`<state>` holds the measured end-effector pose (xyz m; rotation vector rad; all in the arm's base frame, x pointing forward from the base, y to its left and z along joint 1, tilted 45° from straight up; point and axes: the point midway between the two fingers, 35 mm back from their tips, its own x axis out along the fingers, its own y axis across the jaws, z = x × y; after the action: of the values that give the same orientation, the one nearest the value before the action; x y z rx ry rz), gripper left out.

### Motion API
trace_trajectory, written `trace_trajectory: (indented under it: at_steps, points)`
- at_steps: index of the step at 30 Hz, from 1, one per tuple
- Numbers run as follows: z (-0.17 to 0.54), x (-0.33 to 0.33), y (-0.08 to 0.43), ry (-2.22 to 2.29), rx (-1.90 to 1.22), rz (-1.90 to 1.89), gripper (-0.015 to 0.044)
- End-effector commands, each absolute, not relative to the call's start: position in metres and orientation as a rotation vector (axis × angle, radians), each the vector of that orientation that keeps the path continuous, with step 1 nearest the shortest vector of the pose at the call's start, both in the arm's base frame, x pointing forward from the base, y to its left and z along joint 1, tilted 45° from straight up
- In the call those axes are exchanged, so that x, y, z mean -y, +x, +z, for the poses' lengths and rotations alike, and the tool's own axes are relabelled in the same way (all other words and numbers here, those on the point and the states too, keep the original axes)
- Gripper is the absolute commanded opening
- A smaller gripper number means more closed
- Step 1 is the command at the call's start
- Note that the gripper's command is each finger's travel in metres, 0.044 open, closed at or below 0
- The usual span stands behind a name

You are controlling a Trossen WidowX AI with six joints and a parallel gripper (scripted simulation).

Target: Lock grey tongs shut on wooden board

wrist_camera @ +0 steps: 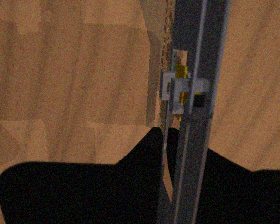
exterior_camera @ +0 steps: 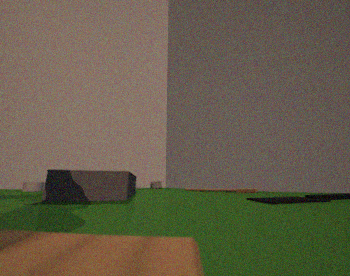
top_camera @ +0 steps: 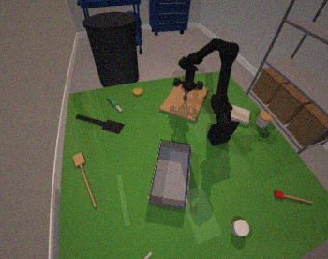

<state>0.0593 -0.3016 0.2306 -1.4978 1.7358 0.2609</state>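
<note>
My gripper (top_camera: 187,89) (wrist_camera: 162,135) is shut on the grey tongs (top_camera: 186,98) (wrist_camera: 213,50), over the wooden board (top_camera: 171,106) (exterior_camera: 116,256) (wrist_camera: 66,75). In the wrist view the tongs run from top to bottom as long grey bars close together, with a narrow gap by the thinner left one. A small yellow part and a pale bracket show between them, above the fingertips. Both ends of the tongs are out of that view. Whether they touch the board, and whether they are locked, I cannot tell. The roasting tin (top_camera: 168,200) (exterior_camera: 103,186) stands apart, without the tongs.
A black spatula (top_camera: 113,126), a green-handled tool (top_camera: 112,101) and a yellow disc (top_camera: 138,91) lie left of the board. A pale block (top_camera: 240,114) and an orange-lidded jar (top_camera: 263,118) are to its right. A black bin (top_camera: 114,52) stands behind.
</note>
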Motion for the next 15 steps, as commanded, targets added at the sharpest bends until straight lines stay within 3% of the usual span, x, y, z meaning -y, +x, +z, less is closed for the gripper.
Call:
trace_trajectory:
  at_steps: [1,15]
  points:
    - [0.2309,0.3015,0.0593,-1.498,-1.736,0.260,0.0007]
    - [0.2309,0.3015,0.0593,-1.498,-1.736,0.260,0.0375]
